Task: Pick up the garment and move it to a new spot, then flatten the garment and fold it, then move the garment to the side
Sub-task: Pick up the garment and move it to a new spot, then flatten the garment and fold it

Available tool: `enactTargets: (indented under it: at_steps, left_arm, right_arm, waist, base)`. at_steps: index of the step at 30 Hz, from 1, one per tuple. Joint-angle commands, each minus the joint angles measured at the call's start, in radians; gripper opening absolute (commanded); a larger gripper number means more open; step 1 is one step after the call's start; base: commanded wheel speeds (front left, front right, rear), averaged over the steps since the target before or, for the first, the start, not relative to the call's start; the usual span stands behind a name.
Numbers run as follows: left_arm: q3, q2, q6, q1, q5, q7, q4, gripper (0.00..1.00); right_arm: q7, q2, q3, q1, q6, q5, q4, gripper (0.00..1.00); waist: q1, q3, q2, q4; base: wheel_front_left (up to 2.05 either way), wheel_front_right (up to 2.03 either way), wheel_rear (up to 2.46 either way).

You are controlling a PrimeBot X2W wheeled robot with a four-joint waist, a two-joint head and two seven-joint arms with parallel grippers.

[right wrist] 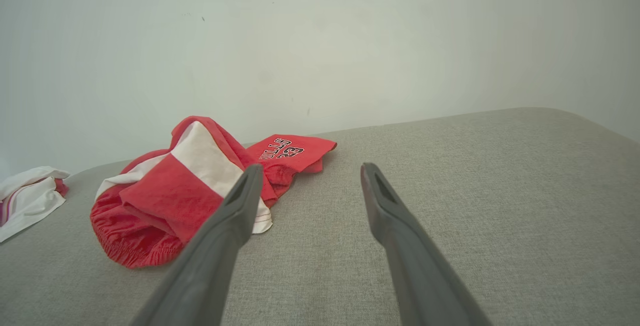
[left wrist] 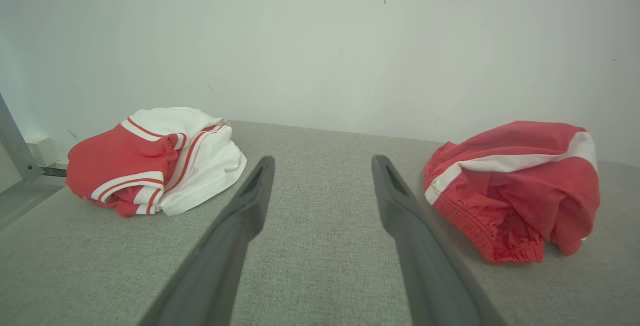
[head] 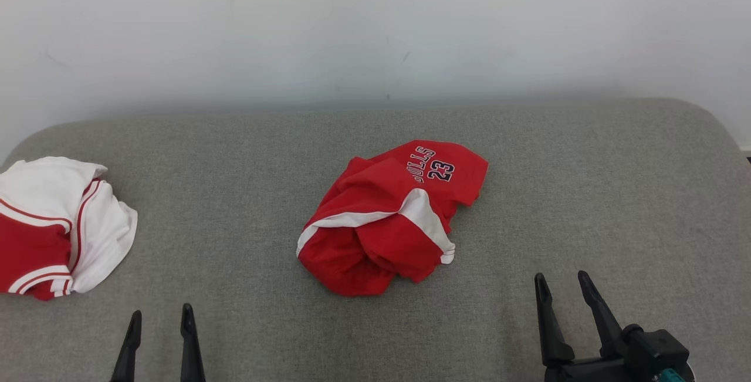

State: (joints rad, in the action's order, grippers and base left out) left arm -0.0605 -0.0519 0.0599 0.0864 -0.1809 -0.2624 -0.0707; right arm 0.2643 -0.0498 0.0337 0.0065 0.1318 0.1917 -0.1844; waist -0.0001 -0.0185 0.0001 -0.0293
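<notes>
Head view looks down on the red garment (head: 387, 223), crumpled in a heap on the middle of the grey counter (head: 587, 194). A white side stripe crosses it, and "23" with dark lettering sits on its far flap. Left wrist view adds the gathered elastic waistband facing the robot (left wrist: 515, 191) and, far to the garment's left, a metal post (left wrist: 15, 145) past the counter's edge. Right wrist view catches waistband and print together (right wrist: 175, 201).

A white-and-red garment (head: 58, 223) lies well to its left, apart from it. The left pincer (head: 161, 311) hovers nearer the robot on the garment's left and the right pincer (head: 560, 276) on its right, both with fingers spread and holding nothing. Bare grey cloth runs from the garment's right side to the counter's rounded corner, and a wall (head: 375, 30) stands behind it.
</notes>
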Motion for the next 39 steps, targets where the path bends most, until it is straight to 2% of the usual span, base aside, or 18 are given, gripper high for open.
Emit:
enactTargets:
  at_steps: [1, 19, 39]
  left_arm:
    - [0.009, 0.002, -0.003, 0.016, 0.019, -0.002, 0.000, 1.00]
    - [0.039, 0.002, 0.035, 0.007, 0.042, -0.002, -0.024, 1.00]
    - [0.038, 0.002, 0.035, -0.010, 0.042, -0.002, -0.042, 1.00]
  right_arm:
    - [0.001, -0.001, -0.004, 0.016, -0.002, -0.004, -0.005, 1.00]
    - [0.001, -0.001, -0.004, 0.020, -0.002, -0.002, -0.019, 1.00]
    - [0.001, -0.001, -0.006, 0.015, -0.002, 0.004, -0.028, 1.00]
  waist:
    - [0.0001, 0.000, -0.0001, 0.003]
    - [0.0001, -0.002, -0.0001, 0.017]
    - [0.0001, -0.011, -0.0001, 0.024]
  base:
    - [0.00, 0.00, 0.00]
    - [0.00, 0.00, 0.00]
    - [0.00, 0.00, 0.00]
